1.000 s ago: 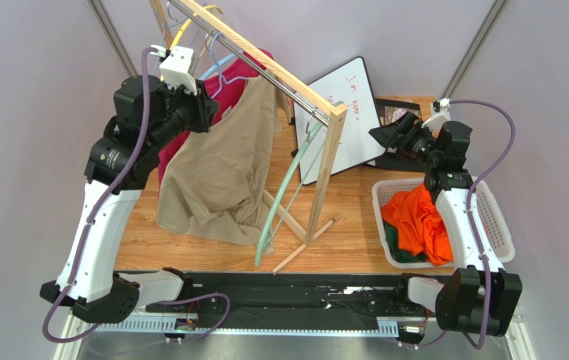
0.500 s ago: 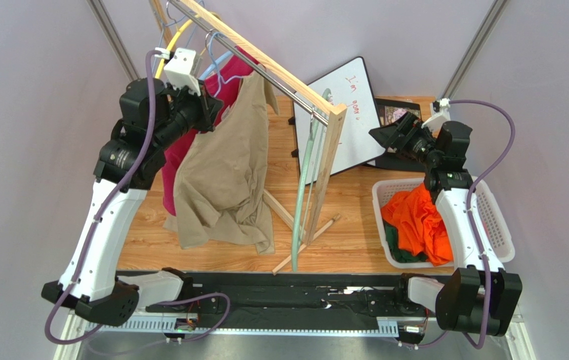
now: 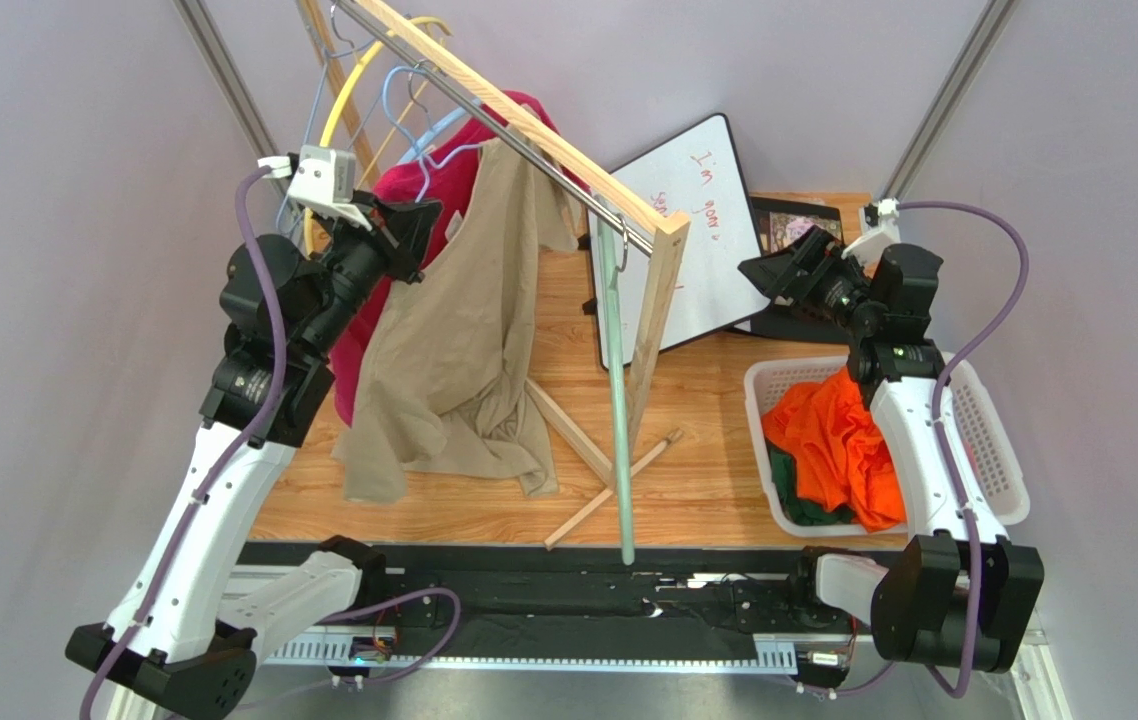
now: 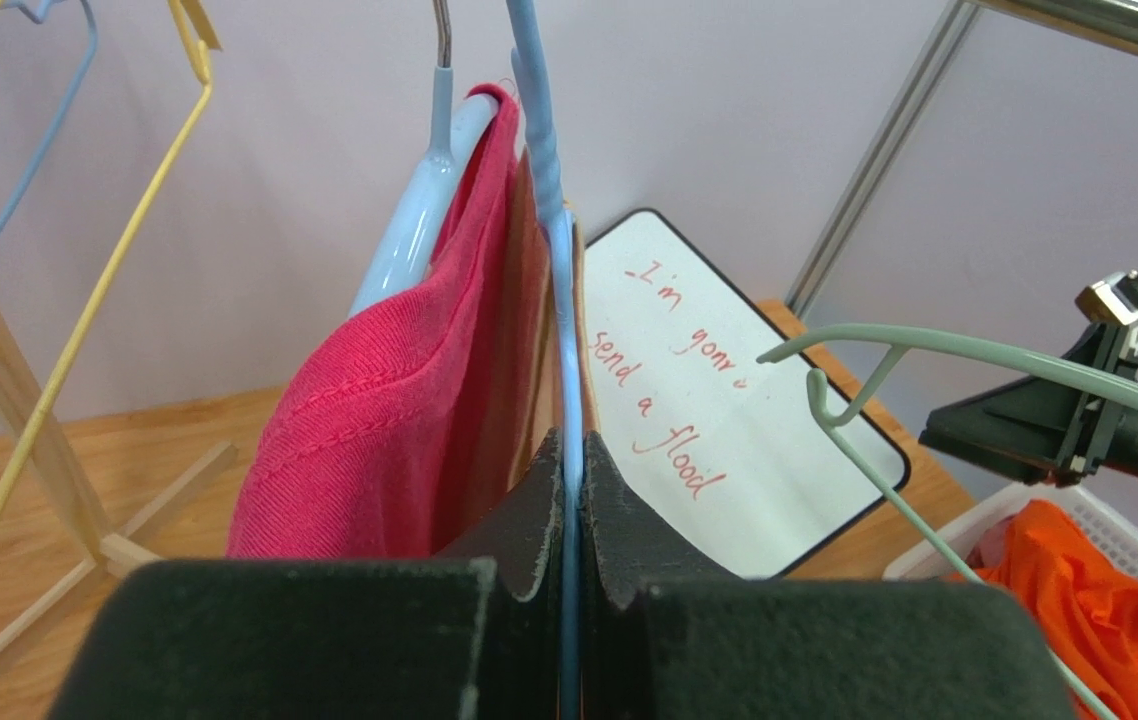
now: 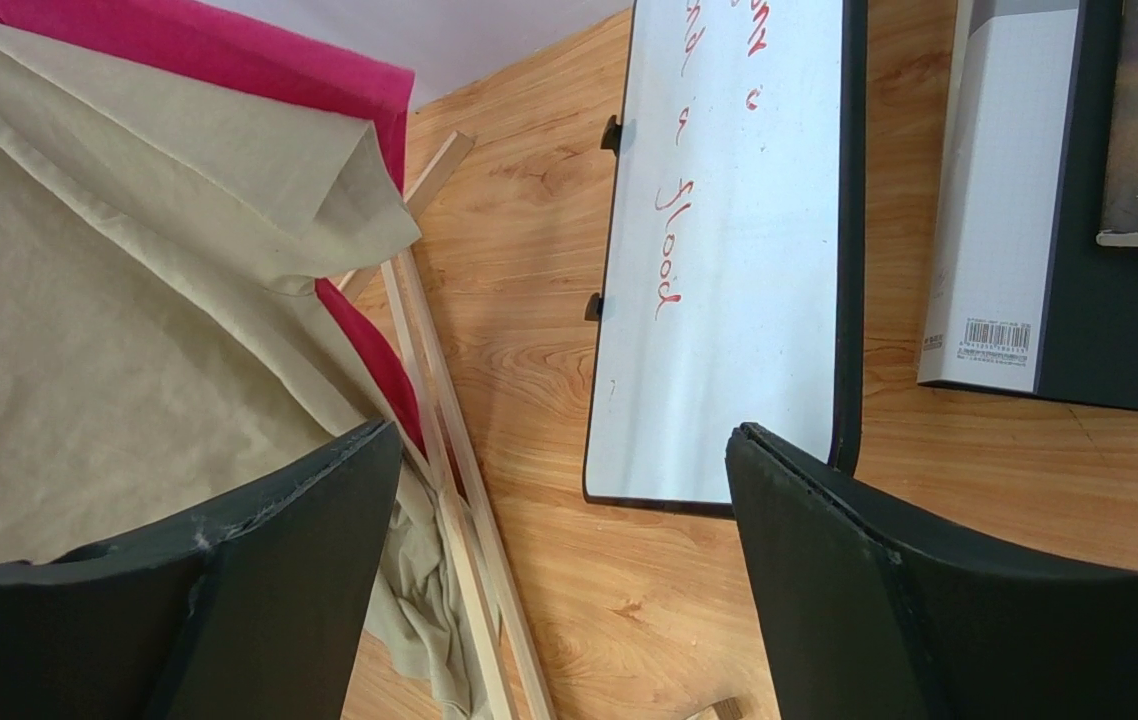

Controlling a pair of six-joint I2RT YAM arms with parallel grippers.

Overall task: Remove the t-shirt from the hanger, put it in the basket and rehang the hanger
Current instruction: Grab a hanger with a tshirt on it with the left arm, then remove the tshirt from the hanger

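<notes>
Green hanger (image 3: 617, 405) has swung to vertical. Left gripper (image 4: 571, 503) now clenched on blue hanger (image 4: 562, 300) beside tan t-shirt (image 3: 448, 360). Right gripper (image 5: 560, 438) released, empty.

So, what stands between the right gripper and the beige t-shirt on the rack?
The top view shows it: the whiteboard, the rack's wooden end post and a pale green hanger stand between the right gripper and the beige t-shirt.

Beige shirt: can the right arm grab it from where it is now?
Probably not straight away. The open right gripper hangs by the whiteboard, and the rack's wooden end post and a green hanger stand between it and the beige shirt.
</notes>
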